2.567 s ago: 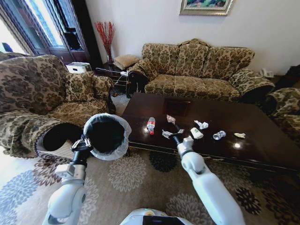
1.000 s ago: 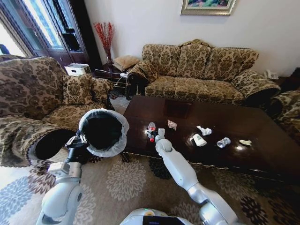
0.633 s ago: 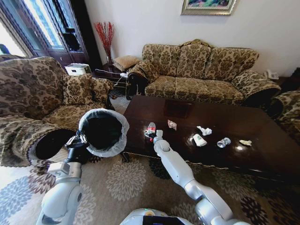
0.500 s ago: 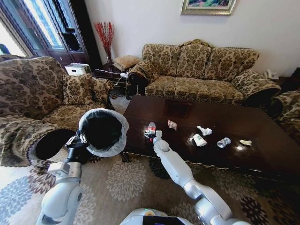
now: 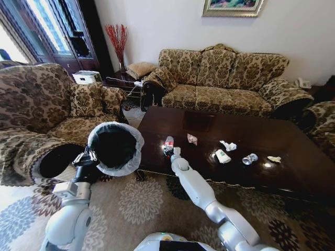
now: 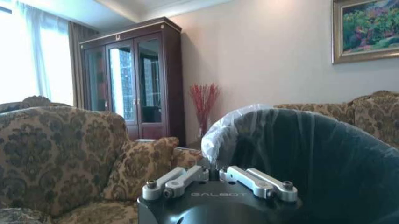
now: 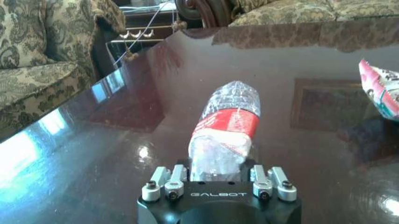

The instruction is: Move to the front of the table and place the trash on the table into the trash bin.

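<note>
Clear plastic, crumpled and slick: the bottle (image 7: pixel 223 128) lies on its side on the glossy table (image 7: pixel 93 154), lower centre of the right wrist view, its near end between the right gripper (image 7: pixel 218 179) jaws, which are still closing on it. If gripped so near the end, it could swing or slip free on lifting. The head view adds what that view lacks: the left gripper (image 5: pixel 88 158) clamped on the trash bin (image 5: pixel 115 148) rim at centre left, and the paper cup (image 5: pixel 222 156) right of centre.

Head view high over table (image 5: pixel 246 137) and bin (image 5: pixel 115 148); wrist views close, bottle (image 7: pixel 225 126) shared
</note>
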Robot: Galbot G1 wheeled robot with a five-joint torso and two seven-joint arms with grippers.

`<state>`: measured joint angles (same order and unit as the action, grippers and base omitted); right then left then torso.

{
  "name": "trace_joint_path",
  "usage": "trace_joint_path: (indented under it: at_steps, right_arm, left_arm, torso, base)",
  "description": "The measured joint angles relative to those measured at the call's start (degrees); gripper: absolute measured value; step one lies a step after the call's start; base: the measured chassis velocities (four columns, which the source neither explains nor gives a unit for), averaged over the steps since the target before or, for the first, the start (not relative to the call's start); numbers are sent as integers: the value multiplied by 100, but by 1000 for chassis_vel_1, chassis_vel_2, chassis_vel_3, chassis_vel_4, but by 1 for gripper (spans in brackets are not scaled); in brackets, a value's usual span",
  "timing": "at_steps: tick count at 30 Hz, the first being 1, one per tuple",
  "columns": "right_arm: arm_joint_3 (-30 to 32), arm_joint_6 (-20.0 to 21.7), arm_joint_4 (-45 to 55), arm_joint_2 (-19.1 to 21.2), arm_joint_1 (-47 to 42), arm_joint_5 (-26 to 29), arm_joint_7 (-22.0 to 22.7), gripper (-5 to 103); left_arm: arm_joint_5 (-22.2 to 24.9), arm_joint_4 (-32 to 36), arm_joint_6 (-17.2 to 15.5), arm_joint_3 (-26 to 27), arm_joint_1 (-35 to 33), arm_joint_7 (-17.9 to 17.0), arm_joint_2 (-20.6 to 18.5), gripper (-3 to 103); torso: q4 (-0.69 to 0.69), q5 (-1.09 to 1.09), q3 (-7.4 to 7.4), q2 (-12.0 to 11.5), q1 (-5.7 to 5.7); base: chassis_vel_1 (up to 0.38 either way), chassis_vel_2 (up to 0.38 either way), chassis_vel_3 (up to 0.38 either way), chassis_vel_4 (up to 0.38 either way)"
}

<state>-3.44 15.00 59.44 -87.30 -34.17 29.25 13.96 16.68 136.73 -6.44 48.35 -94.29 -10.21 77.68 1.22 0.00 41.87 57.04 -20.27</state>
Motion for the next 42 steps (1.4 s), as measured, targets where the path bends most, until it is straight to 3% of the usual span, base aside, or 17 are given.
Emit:
trace_joint_path:
  at_steps: [2,7,11,15,18,19,20,24,26,29,31,34,39,42]
  right_arm:
    - [2,-6,81,32,-5,4,42,39]
    - [-7,-37,655,196,-41,5,132,33]
    - [-148,-136,1985,795,62,-82,225,20]
    - [-214,-208,2628,1101,286,-103,235,14]
    - [-324,-203,3374,1455,661,143,229,12]
    - [-428,-153,3778,1638,905,395,210,12]
    - [-428,-153,3778,1638,905,395,210,12]
    - [-961,-186,4644,2002,1632,1171,-11,12]
    - [-1081,-250,4750,2023,1729,1255,-42,12]
    - [-1570,-603,4927,2012,1945,1324,-328,12]
    - [-1648,-656,4928,2000,1967,1310,-389,12]
    - [-2095,-902,4816,1947,2104,1133,-737,12]
    - [-2535,-1017,4561,1798,2220,836,-954,12]
    - [-2731,-852,4492,1716,2239,586,-1022,9]
  left_arm:
    - [-1,23,0,-4,-9,3,-5,3]
    - [11,49,-4,-5,-38,7,-53,3]
    - [213,96,-182,-55,-71,3,-250,3]
    - [571,172,-465,-94,-46,-88,-479,3]
    - [1190,216,-843,-121,148,-331,-1019,3]
    - [1501,187,-1008,-121,302,-418,-1427,3]
    - [1501,187,-1008,-121,302,-418,-1427,3]
    - [2339,20,-1464,-146,787,-599,-2615,3]
    - [2487,-15,-1548,-154,871,-600,-2790,3]
    - [3304,-211,-1897,-174,1243,-593,-3563,3]
    - [3413,-259,-1941,-182,1308,-568,-3690,3]
    - [3982,-549,-2159,-231,1646,-458,-4257,3]
    - [4449,-608,-2350,-215,1789,-499,-4469,3]
    - [4781,-628,-2489,-245,1908,-556,-4523,3]
  torso:
    - [0,0,0,0,0]
    - [0,1,0,-1,-1]
    - [0,0,0,-1,0]
    - [0,0,0,-1,0]
    - [0,0,1,-2,-1]
    - [-1,0,0,-1,-1]
    - [-1,0,0,-1,-1]
    - [0,-2,0,-1,-1]
    - [0,-2,0,-1,-1]
    - [1,-1,0,-1,-1]
    - [0,-2,0,-1,-1]
    - [-2,0,1,-1,-1]
    - [2,-1,1,-1,-2]
    - [0,-2,1,-1,-1]
  base:
    - [0,0,0,0]
    - [0,0,0,0]
    - [0,0,0,0]
    - [0,0,0,0]
    - [0,0,0,0]
    - [0,0,0,0]
    - [0,0,0,0]
    - [0,0,0,0]
    - [0,0,0,0]
    - [0,0,0,0]
    - [0,0,0,0]
    - [0,0,0,0]
    - [0,0,0,0]
    - [0,0,0,0]
